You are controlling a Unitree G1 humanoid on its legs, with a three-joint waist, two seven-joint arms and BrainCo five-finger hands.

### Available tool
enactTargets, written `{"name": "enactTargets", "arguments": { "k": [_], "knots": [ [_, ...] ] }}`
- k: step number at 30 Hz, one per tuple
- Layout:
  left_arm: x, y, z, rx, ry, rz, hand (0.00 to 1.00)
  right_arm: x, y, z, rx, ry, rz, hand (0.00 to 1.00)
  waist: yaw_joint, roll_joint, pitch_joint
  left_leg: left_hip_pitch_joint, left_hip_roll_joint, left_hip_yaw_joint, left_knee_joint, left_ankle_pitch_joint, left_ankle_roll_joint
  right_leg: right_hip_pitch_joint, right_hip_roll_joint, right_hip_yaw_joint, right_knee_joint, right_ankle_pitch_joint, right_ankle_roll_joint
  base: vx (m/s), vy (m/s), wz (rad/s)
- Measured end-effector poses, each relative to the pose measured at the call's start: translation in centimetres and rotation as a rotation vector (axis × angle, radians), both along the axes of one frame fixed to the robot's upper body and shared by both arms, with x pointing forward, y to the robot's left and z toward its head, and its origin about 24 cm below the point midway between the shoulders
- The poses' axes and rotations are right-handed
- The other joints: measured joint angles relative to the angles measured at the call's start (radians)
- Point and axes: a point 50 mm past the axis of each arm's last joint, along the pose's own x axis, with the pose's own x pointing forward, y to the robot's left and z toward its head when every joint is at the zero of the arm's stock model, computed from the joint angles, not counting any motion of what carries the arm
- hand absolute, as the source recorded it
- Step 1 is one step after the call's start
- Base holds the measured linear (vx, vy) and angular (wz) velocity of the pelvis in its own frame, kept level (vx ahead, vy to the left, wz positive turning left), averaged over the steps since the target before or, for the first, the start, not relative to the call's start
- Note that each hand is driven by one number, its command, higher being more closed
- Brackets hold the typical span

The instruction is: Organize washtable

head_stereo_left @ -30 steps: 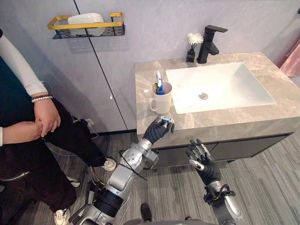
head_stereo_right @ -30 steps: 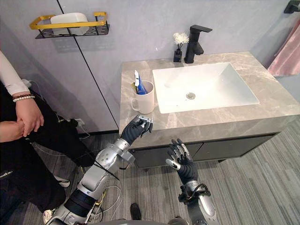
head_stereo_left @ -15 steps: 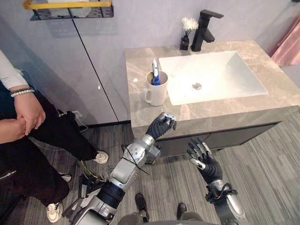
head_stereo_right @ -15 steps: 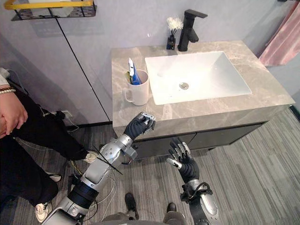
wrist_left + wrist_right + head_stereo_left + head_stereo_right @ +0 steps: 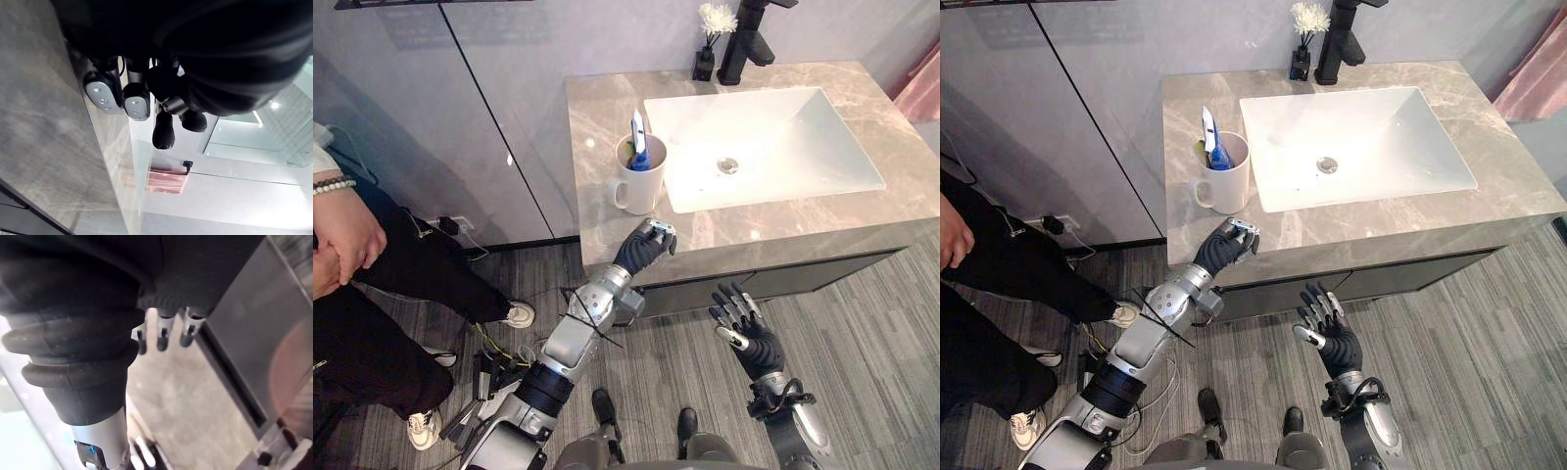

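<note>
A white mug holding a blue-and-white tube and a toothbrush stands on the marble washtable, left of the white basin. My left hand hovers at the counter's front edge just in front of the mug, its fingers curled in. In the left wrist view the curled fingers show nothing between them. My right hand is lower, in front of the dark cabinet, with fingers spread and holding nothing.
A black faucet and a small dark vase with a white flower stand behind the basin. A pink towel hangs at the right. A person stands at the left by the grey wall panels.
The camera has tilted down, so the wall shelf has left the picture. Both hands keep about the same places relative to the counter; the left stays curled, the right spread.
</note>
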Motion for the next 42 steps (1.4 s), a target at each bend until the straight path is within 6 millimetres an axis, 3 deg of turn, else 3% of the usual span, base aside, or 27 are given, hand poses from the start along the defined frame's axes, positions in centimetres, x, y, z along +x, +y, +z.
{"name": "enactTargets", "arguments": {
  "k": [14,23,42],
  "knots": [
    [0.7,1.0,0.9,-0.008,-0.035,0.04,1.0,-0.1,-0.1,0.0,-0.001,-0.007,0.01,0.0,0.001,0.001,0.022,-0.008,0.0,-0.001,0.0,0.003,0.004,-0.005,0.001,-0.005,-0.001,0.001,-0.001,0.01,0.004,0.01],
    [1.7,1.0,3.1,0.001,-0.119,0.05,1.0,0.0,-0.7,0.1,-0.012,-0.01,-0.013,0.0,0.001,-0.016,0.055,-0.037,0.003,0.001,0.0,0.003,0.005,-0.034,0.004,0.001,-0.004,0.015,-0.006,0.01,0.004,-0.01],
    [4.3,1.3,7.0,0.1,-0.272,0.094,1.0,0.0,-1.1,0.2,-0.035,-0.021,0.004,0.0,0.006,-0.013,0.112,-0.082,0.025,0.015,0.0,0.006,-0.002,-0.074,0.027,0.007,-0.032,0.053,-0.025,0.0,-0.002,-0.02]
  ]
}}
